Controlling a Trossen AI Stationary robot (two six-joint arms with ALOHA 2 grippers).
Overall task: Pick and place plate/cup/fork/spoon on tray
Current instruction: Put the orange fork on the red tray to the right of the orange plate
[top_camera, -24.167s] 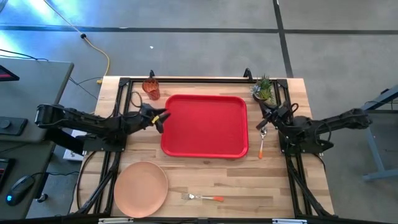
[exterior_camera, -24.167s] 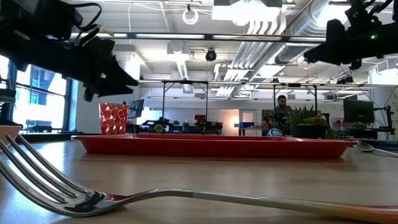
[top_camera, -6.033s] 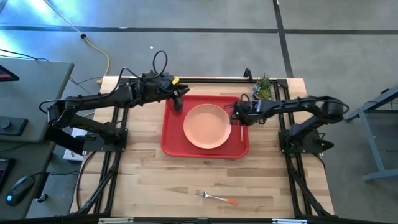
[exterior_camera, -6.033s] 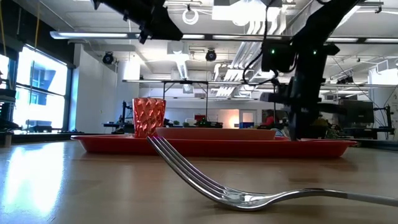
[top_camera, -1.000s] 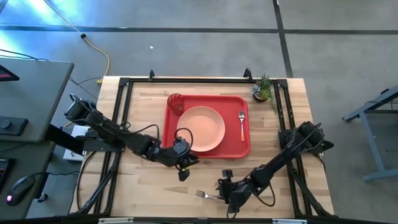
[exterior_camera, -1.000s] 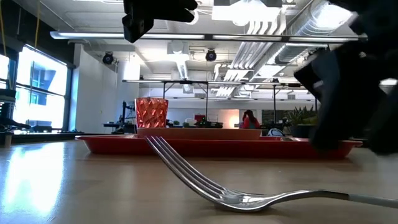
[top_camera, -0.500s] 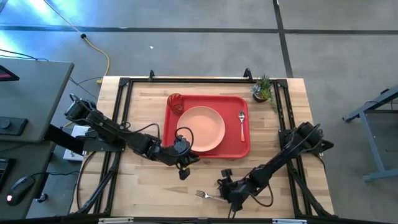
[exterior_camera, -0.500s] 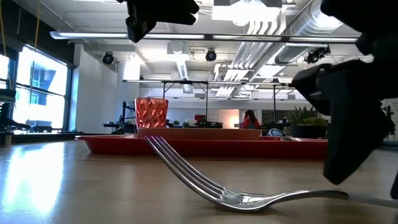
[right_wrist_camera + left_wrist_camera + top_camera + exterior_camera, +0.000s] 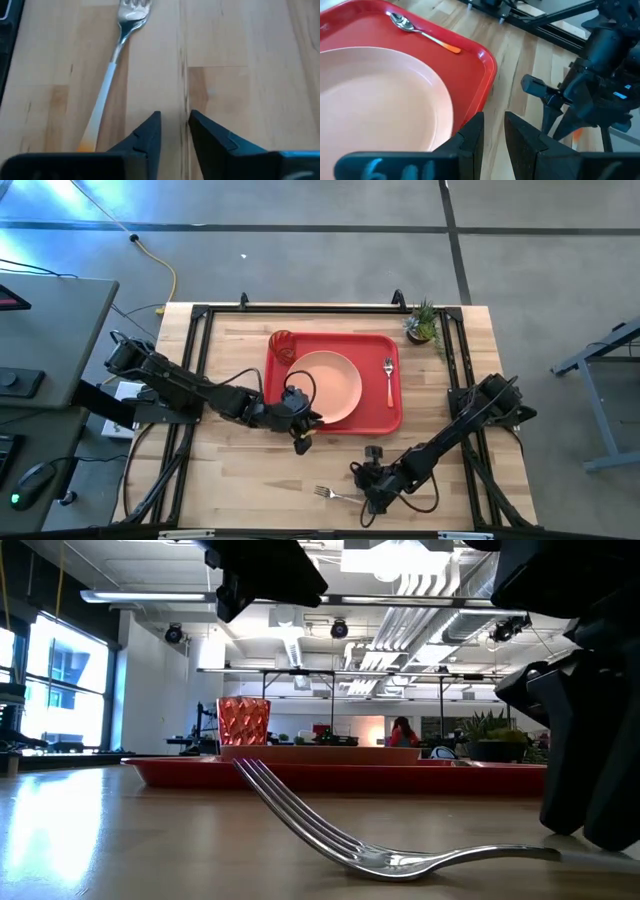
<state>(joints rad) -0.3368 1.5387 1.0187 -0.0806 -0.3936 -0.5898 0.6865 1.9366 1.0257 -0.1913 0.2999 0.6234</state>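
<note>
The red tray [image 9: 385,415] lies mid-table. It carries the peach plate [image 9: 328,387], with the red cup [image 9: 282,345] at the tray's far left corner and the spoon [image 9: 389,380] along its right side. The fork [image 9: 328,493] lies flat on the bare wood near the table's front edge. My right gripper [image 9: 174,132] stands low over the fork's handle end with a narrow gap between its fingers. The fork [image 9: 117,55] lies beside those fingers, not between them. My left gripper [image 9: 494,140] hovers at the tray's near rim [image 9: 487,65], narrowly open and empty.
A small potted plant [image 9: 425,325] stands at the table's far right corner. Black frame rails [image 9: 195,360] run along the left, right and far edges. Bare wood shows between the tray and the fork.
My left gripper has moved toward the near edge, up to the tray's near rim. My right gripper has come down lower by the fork's handle end. The fork has stayed where it was.
</note>
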